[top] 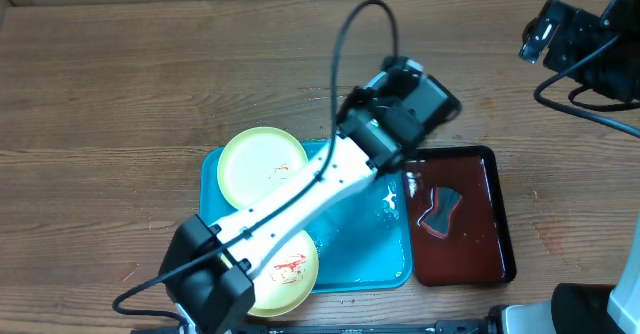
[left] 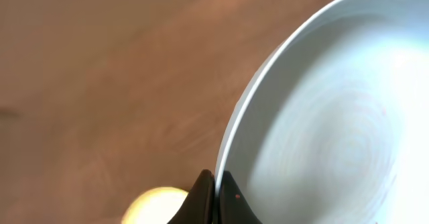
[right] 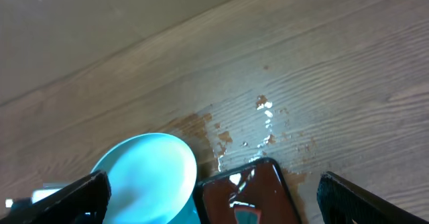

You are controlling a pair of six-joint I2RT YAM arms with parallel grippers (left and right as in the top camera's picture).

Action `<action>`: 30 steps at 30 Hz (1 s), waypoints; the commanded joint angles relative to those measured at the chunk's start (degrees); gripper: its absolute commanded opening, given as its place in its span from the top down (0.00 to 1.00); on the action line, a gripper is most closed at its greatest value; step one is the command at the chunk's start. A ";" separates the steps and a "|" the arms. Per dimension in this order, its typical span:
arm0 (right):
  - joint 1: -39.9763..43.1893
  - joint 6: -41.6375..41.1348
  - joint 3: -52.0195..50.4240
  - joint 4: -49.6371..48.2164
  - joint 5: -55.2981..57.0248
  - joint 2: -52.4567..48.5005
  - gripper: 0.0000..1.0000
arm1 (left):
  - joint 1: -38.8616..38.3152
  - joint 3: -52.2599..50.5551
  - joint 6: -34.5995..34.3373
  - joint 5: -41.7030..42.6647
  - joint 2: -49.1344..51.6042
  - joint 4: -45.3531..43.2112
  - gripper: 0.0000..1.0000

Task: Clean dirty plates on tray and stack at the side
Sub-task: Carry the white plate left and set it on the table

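Your left gripper [left: 216, 185] pinches the rim of the white-light blue plate [left: 322, 117]. Its fingers are clamped narrow on the edge, and blurred wood shows behind the plate.

From overhead, your left arm reaches from the near left, across the turquoise tray [top: 370, 259], to the tray's far right corner. There the wrist hides the held plate.

Two more plates lie on the tray. A pale yellow plate [top: 262, 166] sits at the far left corner. A red-smeared yellow plate [top: 290, 269] sits at the near edge, partly under the arm.

Just right of the turquoise tray is a dark red-brown tray [top: 475, 179], wet, with a dark object lying in it.

Your right gripper [right: 220, 196] hovers at the far right, fingers spread wide and holding nothing. Water drops [right: 265, 113] glint on the wooden table [top: 120, 94] beyond the trays.
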State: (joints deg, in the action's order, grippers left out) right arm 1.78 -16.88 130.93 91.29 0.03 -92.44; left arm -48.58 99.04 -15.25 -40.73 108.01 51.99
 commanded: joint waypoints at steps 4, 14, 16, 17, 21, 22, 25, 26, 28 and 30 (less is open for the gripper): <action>0.22 0.22 1.14 1.20 -2.78 0.92 0.00 | 17.75 2.08 -15.45 32.61 -4.61 5.29 0.95; 0.22 0.68 1.14 3.93 -5.79 0.92 0.00 | 57.42 0.09 -11.80 53.13 -17.20 12.98 0.95; 0.22 0.68 1.14 4.39 -5.79 0.92 0.00 | 64.59 -2.05 -10.12 55.21 -17.84 13.90 0.95; 0.22 0.68 1.14 4.61 -5.77 0.87 0.00 | 68.15 -3.69 -9.35 55.89 -18.05 14.05 0.95; 0.22 0.68 1.14 5.16 -5.79 0.72 0.00 | 81.48 -13.29 -7.21 61.77 -18.14 11.67 0.95; 0.22 0.68 1.14 5.16 -5.79 0.70 0.00 | 86.75 -18.60 -7.32 66.01 -18.14 8.61 0.95; 0.22 0.70 1.14 5.18 -6.47 0.70 0.00 | 93.79 -26.77 -8.50 68.41 -18.14 3.32 0.95; 0.22 0.76 1.14 5.20 -6.78 0.70 0.00 | 95.25 -28.85 -8.66 68.22 -18.14 1.68 0.95; 0.22 0.90 1.14 5.29 -7.26 0.70 0.00 | 97.96 -33.20 -10.49 68.17 -18.12 -1.95 0.96; 0.22 0.92 1.14 5.49 -7.65 0.70 0.00 | 99.62 -36.52 -11.72 67.87 -18.12 -5.40 0.96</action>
State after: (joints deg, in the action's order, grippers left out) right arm 1.78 -16.45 130.93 96.68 -6.26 -92.44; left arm 49.08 66.74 -25.15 23.16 90.26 49.76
